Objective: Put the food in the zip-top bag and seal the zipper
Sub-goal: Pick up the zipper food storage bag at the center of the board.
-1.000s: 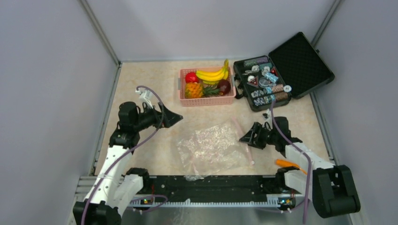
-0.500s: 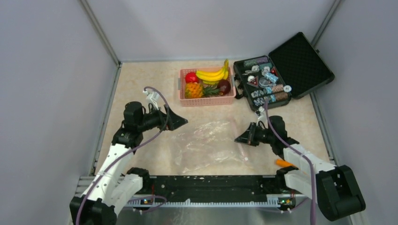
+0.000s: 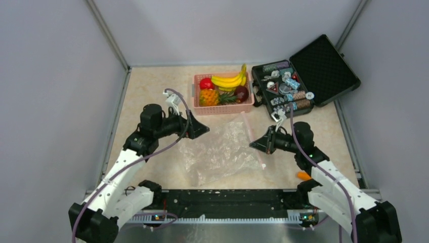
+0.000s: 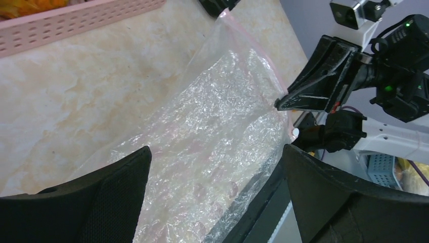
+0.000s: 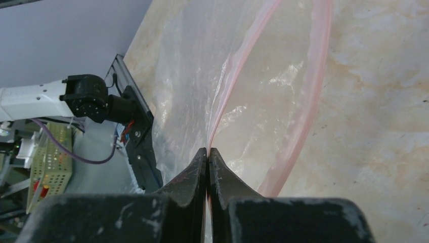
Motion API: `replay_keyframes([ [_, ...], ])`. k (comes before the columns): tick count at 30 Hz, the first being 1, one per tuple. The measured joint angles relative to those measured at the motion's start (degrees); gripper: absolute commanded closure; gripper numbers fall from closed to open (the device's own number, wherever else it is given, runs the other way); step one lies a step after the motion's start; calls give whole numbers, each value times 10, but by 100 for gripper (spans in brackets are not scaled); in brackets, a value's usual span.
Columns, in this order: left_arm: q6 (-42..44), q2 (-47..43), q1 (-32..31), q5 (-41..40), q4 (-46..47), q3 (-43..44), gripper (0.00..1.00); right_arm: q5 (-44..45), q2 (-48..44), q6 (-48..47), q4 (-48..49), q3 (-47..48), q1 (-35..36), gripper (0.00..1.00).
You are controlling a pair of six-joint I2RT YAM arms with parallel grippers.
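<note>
From above, I see my left hand [image 3: 202, 129] with its fingers spread wide, held by the far left edge of the bag [image 3: 220, 152]. The bag hangs crinkled from my right hand between my two arms, just in front of the basket [image 3: 222, 108]. All the food sits in that basket: the bananas [image 3: 230, 81] along the back, the red fruit [image 3: 205, 83] at the left, the pineapple [image 3: 208, 97] in front and the maroon fruit [image 3: 242, 93] at the right. My right hand [image 3: 251, 145] meets the zipper strip [image 3: 248, 126] on the bag's right edge. An open case [image 3: 324, 66] of small bits stands right of the basket, and an orange stick [image 3: 303, 175] lies near my right arm's base. Through the left wrist camera, both fingers frame the clear plastic with a wide gap between them, and I cannot tell whether they touch it; across the bag the right hand's tip sits on the pink edge. Through the right wrist camera, the fingers are pressed together, pinching one layer of the strip, while the other pink layer curves away to the right, so the mouth is parted there.
</note>
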Motion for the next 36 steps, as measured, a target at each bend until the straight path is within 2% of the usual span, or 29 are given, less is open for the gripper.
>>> replay_keyframes([
  [13, 19, -13, 0, -90, -59, 21, 1, 52, 59, -14, -3, 55, 31, 100],
  [20, -5, -99, 0, -195, -73, 9, 1, 103, 150, -20, 8, 104, 93, 100],
  [28, -48, -152, 0, -275, -97, 0, 1, 211, 200, -7, 131, 106, 108, 100],
  [32, -69, -155, 0, -275, -117, 0, 1, 218, 235, 3, 203, 106, 108, 100],
  [36, -90, -160, 0, -264, -119, 1, 1, 212, 252, 10, 231, 106, 108, 100],
])
